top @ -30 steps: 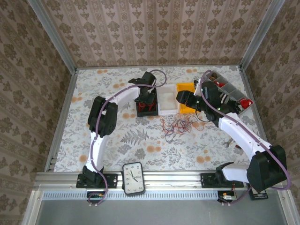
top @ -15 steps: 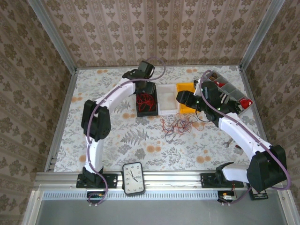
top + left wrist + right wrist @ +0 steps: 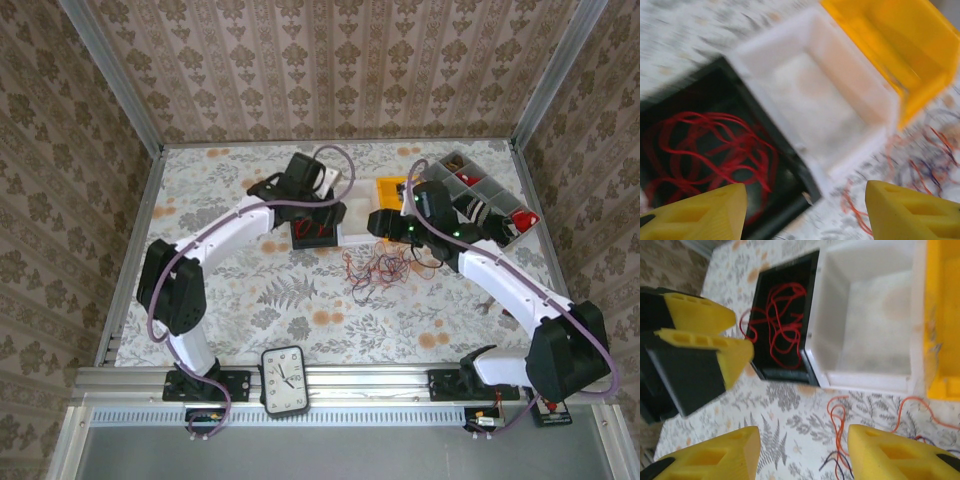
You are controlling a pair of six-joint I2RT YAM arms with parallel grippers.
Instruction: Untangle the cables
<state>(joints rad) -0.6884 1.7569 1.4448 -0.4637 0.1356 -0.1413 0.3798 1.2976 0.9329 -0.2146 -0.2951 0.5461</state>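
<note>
Left wrist view, blurred: the left gripper has its two yellow fingers spread wide apart, with nothing held between them. Ahead of the left finger sits a black bin, and a red cable bundle lies coiled loosely on its floor. Ahead of the gap between the fingers is a white bin, set side to side against the black one. Beyond the right finger a yellow bin stands against the white bin's other side. Just above the right finger, a cable tangle of red, orange and purple strands lies on the flowered table, outside the bins.

Right wrist view: the right gripper also has its fingers parted wide and holds nothing. In the gap between them, and a little ahead, a red loop and some darker ends of the tangle lie on the table at the foot of the white bin. Ahead of the left finger is the black bin with the bundle inside. The left gripper's fingers show up and to the left of that finger, beside the black bin's outer wall.

Top external view: the tangle lies on the table just on the near side of the right gripper's fingers. A grey divided tray stands beyond the right arm, only a short way from the right gripper's fingers. A clock rests at the near edge between the two bases.
</note>
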